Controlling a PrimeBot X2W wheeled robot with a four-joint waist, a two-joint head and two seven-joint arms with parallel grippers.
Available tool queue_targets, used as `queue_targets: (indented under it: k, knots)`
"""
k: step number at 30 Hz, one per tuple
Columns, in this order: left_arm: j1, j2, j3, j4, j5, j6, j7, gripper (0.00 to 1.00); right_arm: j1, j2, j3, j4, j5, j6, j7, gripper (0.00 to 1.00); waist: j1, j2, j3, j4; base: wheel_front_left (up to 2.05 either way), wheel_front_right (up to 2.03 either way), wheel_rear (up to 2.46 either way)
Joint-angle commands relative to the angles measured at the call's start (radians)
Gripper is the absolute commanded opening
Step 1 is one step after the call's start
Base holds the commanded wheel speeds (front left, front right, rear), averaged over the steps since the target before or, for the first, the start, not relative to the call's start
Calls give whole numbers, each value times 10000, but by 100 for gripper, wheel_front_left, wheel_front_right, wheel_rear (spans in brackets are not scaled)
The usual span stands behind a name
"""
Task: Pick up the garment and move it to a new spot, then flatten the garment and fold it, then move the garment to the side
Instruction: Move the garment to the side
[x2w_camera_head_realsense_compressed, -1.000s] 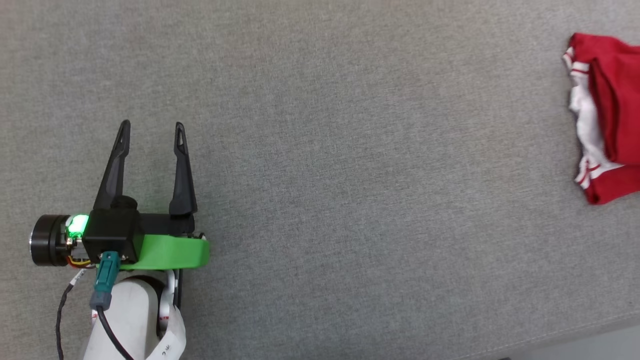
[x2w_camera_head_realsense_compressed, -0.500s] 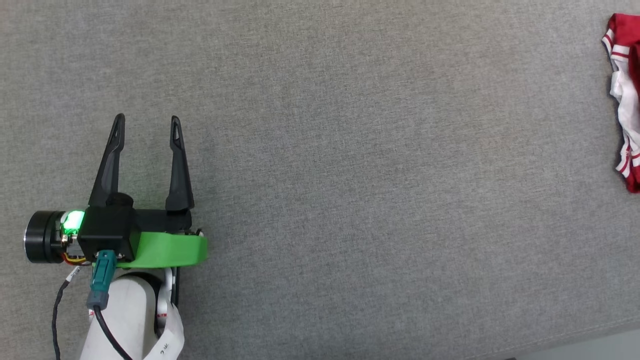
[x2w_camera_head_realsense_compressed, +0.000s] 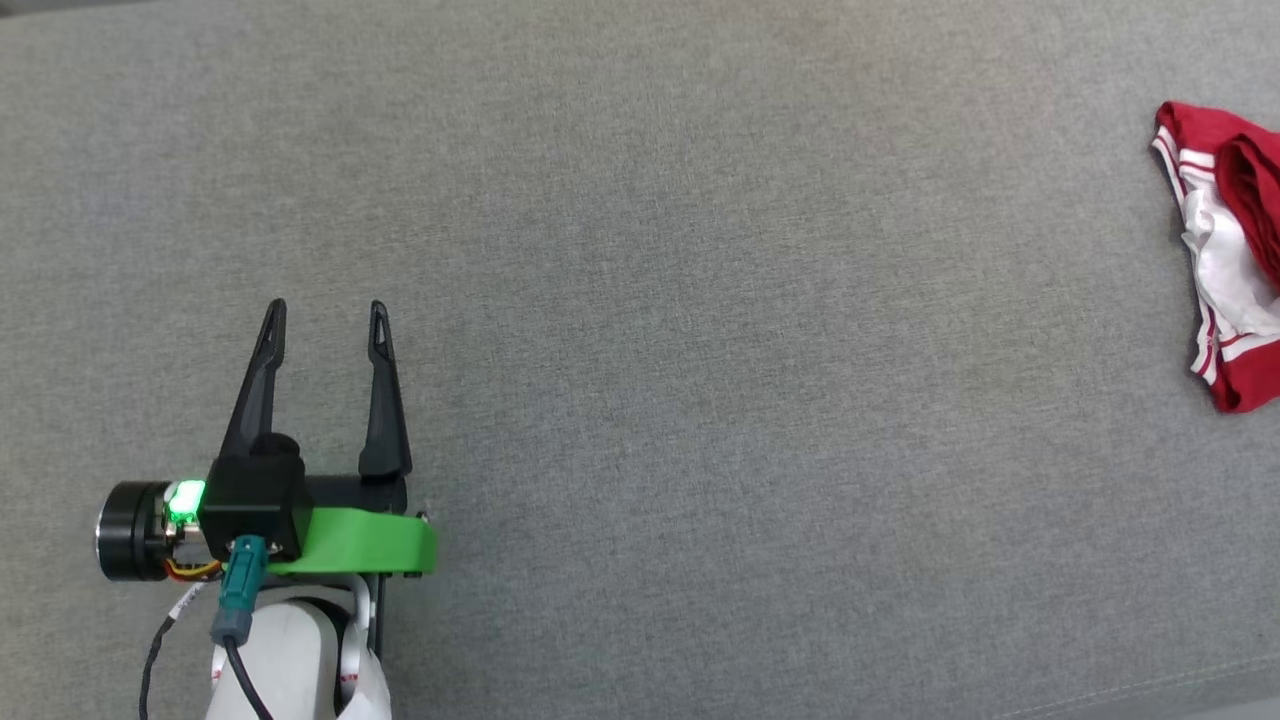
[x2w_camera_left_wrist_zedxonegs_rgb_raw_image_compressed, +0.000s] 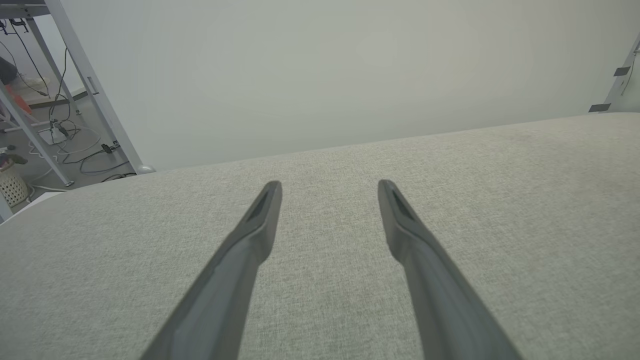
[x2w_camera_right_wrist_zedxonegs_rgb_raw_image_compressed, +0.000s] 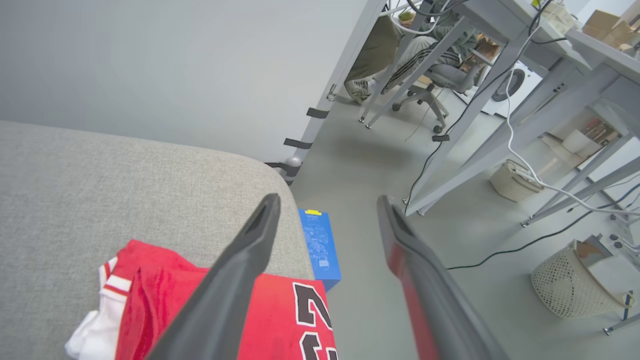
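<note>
The garment (x2w_camera_head_realsense_compressed: 1228, 250), a red T-shirt with white sleeve fabric and striped trim, lies bunched at the far right edge of the grey surface (x2w_camera_head_realsense_compressed: 700, 350). In the right wrist view the garment (x2w_camera_right_wrist_zedxonegs_rgb_raw_image_compressed: 280, 320) shows lettering and lies below my right gripper (x2w_camera_right_wrist_zedxonegs_rgb_raw_image_compressed: 327, 210), whose fingers are spread wide with nothing between them. My left gripper (x2w_camera_head_realsense_compressed: 325, 318) hovers open over bare fabric at the lower left, far from the garment. In the left wrist view the left gripper (x2w_camera_left_wrist_zedxonegs_rgb_raw_image_compressed: 327, 192) stands open over the grey surface (x2w_camera_left_wrist_zedxonegs_rgb_raw_image_compressed: 525, 210).
The surface's rounded corner (x2w_camera_right_wrist_zedxonegs_rgb_raw_image_compressed: 265, 170) lies just beyond the garment. A blue box (x2w_camera_right_wrist_zedxonegs_rgb_raw_image_compressed: 320, 247) stands on the floor beside it. Desks (x2w_camera_right_wrist_zedxonegs_rgb_raw_image_compressed: 500, 100), cables, wicker baskets (x2w_camera_right_wrist_zedxonegs_rgb_raw_image_compressed: 580, 290) and a seated person's legs (x2w_camera_right_wrist_zedxonegs_rgb_raw_image_compressed: 400, 65) are further off.
The right gripper has opened and let go of the garment. The head view has shifted: the garment slid toward the right edge, then back into view, and the left gripper now sits lower.
</note>
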Motion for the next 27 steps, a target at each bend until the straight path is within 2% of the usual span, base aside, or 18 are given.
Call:
queue_targets:
  k: [1,6,11,15,20,24,27]
  knots:
    - [179,-60,2,48,-28,59,-59,100,23,151,-182,-222,-234,-7,-246,100,0,-1,-661,309,0,0,0]
    - [512,-208,4,162,-99,109,-59,100,505,908,-1408,-1638,-1058,-7,-504,100,0,-1,-1195,598,0,0,0]
    - [715,-319,-11,318,-147,90,-59,100,1921,2433,-3011,-4382,-2100,-7,-511,100,0,-1,-1668,897,0,0,0]
    - [826,-394,-3,436,-176,83,-59,100,3129,3727,-3751,-6277,-2776,-7,-513,100,0,-1,-2016,1154,0,0,0]
    - [944,-472,53,556,-241,51,-59,100,4299,5033,-3905,-7999,-3138,-7,-514,100,0,-1,-2350,1444,0,0,0]
    - [1043,-537,101,638,-269,30,-59,100,5357,5941,-3420,-8828,-3128,-7,-514,100,0,-1,-2574,1599,0,0,0]
    - [1077,-576,122,694,-294,2,-59,100,5966,6373,-3076,-8966,-3031,-7,-514,100,0,-1,-2687,1680,0,0,0]
